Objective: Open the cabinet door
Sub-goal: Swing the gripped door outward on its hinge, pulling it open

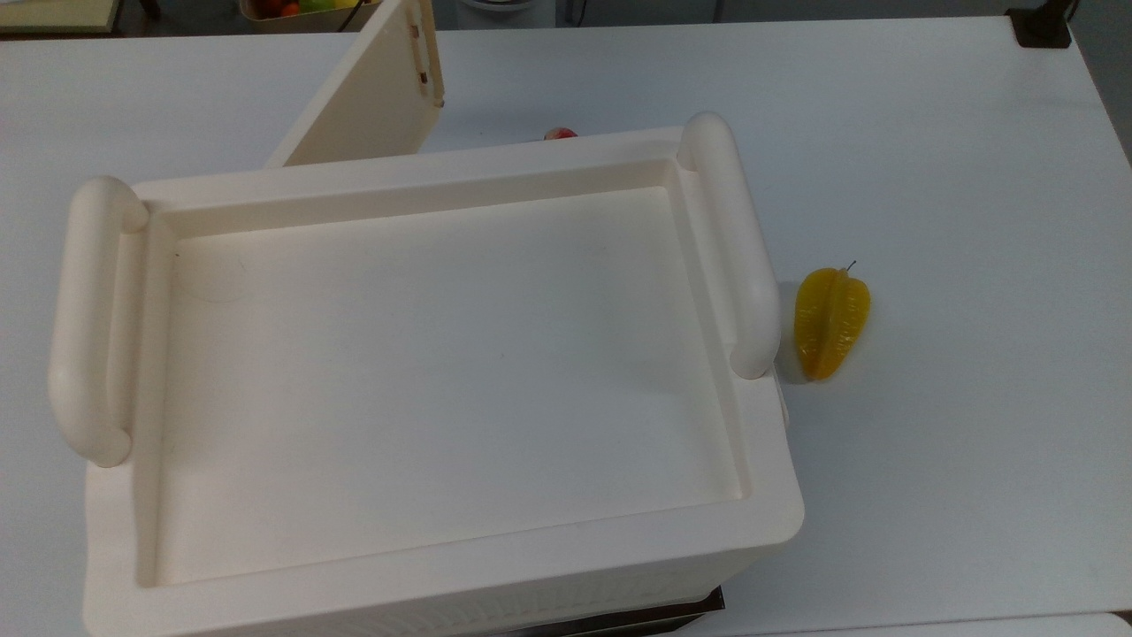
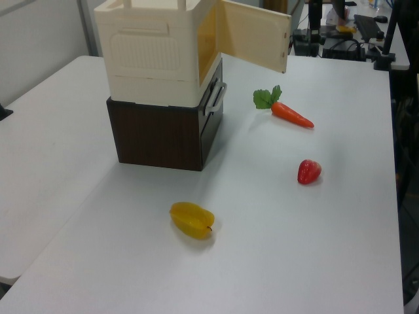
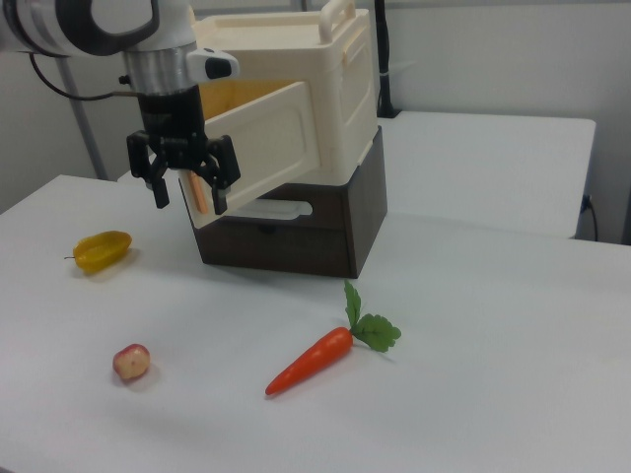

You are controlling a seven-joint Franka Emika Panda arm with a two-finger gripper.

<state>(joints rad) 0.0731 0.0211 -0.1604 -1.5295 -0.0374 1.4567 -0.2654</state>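
Across the white table (image 3: 493, 325), largest to smallest: just behind the gripper in the right view stands the big cream plastic cabinet (image 3: 325, 89), a box with a recessed rectangular top, two thick rounded bar handles and a ribbed side, sitting on a dark brown wooden base (image 3: 325, 232) with a pale handle on its front. The flat cream-coloured cabinet door (image 3: 261, 138) is swung well out from the cabinet's front, showing a yellowish inside; its free edge sits right at the black two-finger gripper (image 3: 184, 192), though actual contact cannot be told. In the top view the door (image 1: 371, 93) angles away from the cabinet (image 1: 424, 372) toward the upper right, brown hardware marks along its far edge; in the left view it (image 2: 252, 42) juts to the right of the cabinet (image 2: 154, 49).

The gripper hangs from the white arm (image 3: 99, 25), fingers pointing down and spread apart, clamped on nothing.

An orange plastic carrot with green leaves (image 3: 320, 357) lies well to the right view's right of the gripper and nearer the camera. A yellow ridged starfruit (image 3: 102, 249) lies to the gripper's left. A small reddish strawberry-like fruit (image 3: 131, 362) sits below the gripper, well apart.
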